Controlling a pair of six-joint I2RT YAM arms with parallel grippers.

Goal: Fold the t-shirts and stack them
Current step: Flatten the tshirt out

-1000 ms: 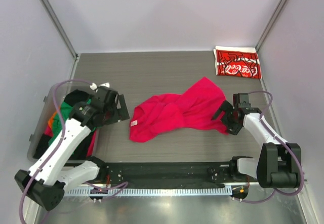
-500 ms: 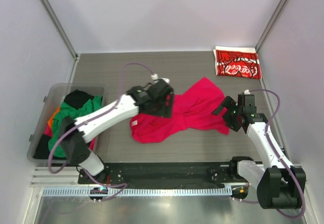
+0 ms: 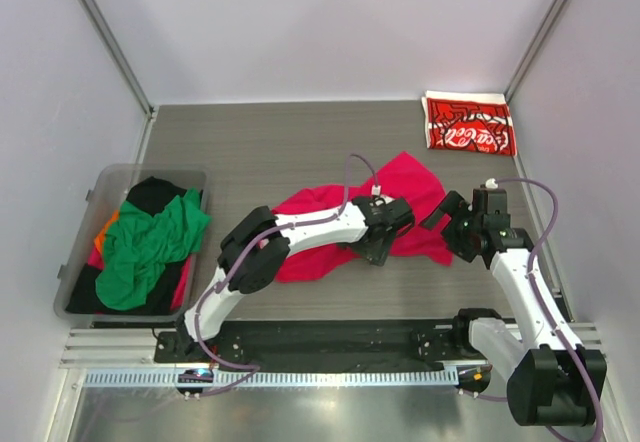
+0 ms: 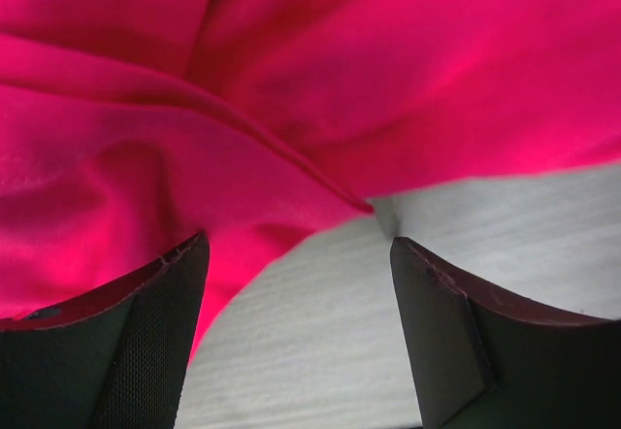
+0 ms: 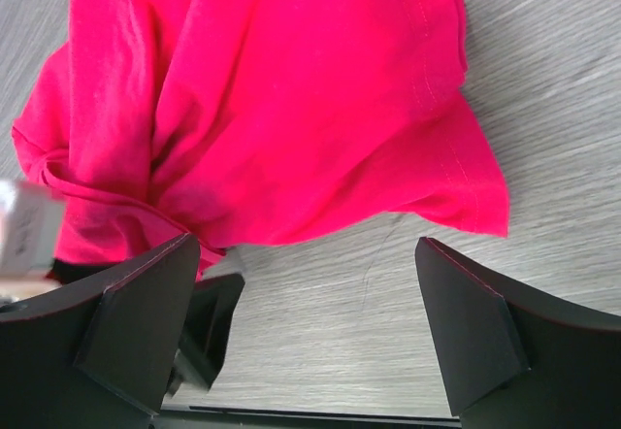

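Observation:
The plain crimson-pink t-shirt [image 3: 402,190] lies crumpled in the middle of the table. My left arm reaches across it, and my left gripper [image 3: 380,245] is low at the shirt's near edge. In the left wrist view that gripper [image 4: 296,337] is open, with a pink fold [image 4: 243,128] just ahead of its fingers and bare table between them. My right gripper [image 3: 447,230] is open beside the shirt's right corner [image 5: 456,196]; bare table lies between its fingers [image 5: 306,327]. The red Coca-Cola t-shirt [image 3: 468,125] lies folded at the back right.
A clear plastic bin [image 3: 140,171] at the left holds a green shirt [image 3: 150,247] on top of black and orange ones. Grey walls close in the table's sides and back. The arms' base rail [image 3: 320,337] runs along the near edge.
My left arm swung from beside the bin rightward across the pink shirt to its near right edge, its jaws narrowing a little. My right gripper shifted only slightly.

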